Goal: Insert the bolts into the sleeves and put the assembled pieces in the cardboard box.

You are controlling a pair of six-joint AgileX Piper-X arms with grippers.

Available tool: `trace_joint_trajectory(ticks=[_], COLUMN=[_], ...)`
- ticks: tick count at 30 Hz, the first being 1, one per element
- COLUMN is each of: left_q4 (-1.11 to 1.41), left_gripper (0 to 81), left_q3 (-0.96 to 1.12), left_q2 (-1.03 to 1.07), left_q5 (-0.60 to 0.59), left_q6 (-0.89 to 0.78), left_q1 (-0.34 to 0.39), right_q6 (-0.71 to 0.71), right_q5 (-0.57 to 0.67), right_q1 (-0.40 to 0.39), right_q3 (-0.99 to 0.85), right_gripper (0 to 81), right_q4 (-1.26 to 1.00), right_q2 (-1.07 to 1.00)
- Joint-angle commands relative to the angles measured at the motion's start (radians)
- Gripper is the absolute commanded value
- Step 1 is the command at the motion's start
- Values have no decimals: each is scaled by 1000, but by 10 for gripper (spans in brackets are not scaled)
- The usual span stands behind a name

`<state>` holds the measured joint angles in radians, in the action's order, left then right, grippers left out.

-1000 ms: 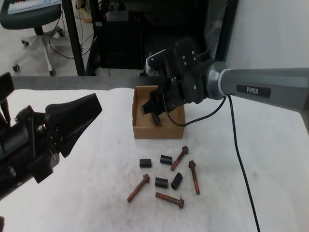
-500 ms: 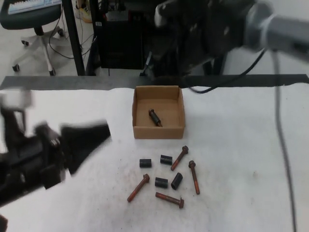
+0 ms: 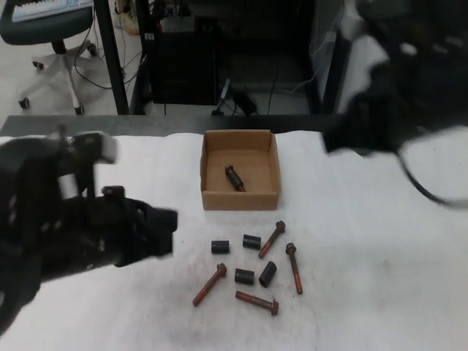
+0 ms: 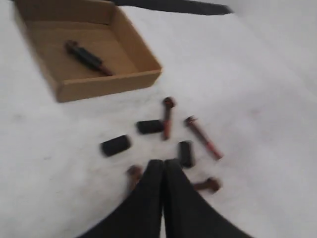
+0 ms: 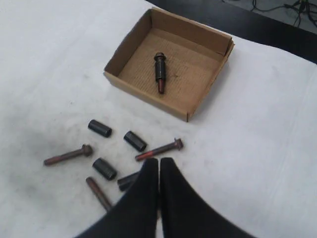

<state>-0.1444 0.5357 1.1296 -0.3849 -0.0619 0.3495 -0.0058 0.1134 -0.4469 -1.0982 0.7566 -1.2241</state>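
One assembled piece [image 3: 234, 178], a bolt pushed through a dark sleeve, lies tilted on the floor of the cardboard box [image 3: 240, 199], apart from the walls. The box sits on the white surface [image 3: 365, 278]. Seen from the high view, the unassembled parts lie in a loose cluster at 6 o'clock from the box: four rusty bolts [image 3: 272, 239] and four black sleeves [image 3: 251, 241], some touching, none joined.

The left tool [image 4: 163, 163] is clenched, its two fingers pressed together with nothing between them. Its tips hang over the cluster, close to one sleeve, with bolt ends showing on both sides of them. In the high view its arm lies at 9 o'clock from the cluster.

The right tool [image 5: 159, 162] is likewise clenched on nothing, its tips above the cluster and partly covering one sleeve. Its arm sits at about 2 o'clock from the box, well apart from it.
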Motion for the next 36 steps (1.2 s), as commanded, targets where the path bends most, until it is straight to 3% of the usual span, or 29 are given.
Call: trace_joint_trajectory(ticks=[1,9,16,18,23,28,36], left_q4=[-230,-545,-754,-777,-802,-824,-822], left_gripper=[3,20,294,332,334,334,334], left_q3=[99,403,669,711,731,731,731], left_q2=[42,325,573,613,661,670,683], left_q5=[117,80,126,161,174,297,328], left_q6=[242,236,226,215,218,218,188], left_q1=[43,154,261,276,285,285,285], right_q6=[14,82,82,82,82,82,118], right_q5=[29,61,66,66,89,89,111], right_q1=[3,3,3,3,3,3,3], right_q3=[112,254,265,265,265,265,265], right_gripper=[8,8,8,8,8,8,8], right_q4=[31,103,141,141,146,146,146], right_q2=[173,382,390,390,390,390,390])
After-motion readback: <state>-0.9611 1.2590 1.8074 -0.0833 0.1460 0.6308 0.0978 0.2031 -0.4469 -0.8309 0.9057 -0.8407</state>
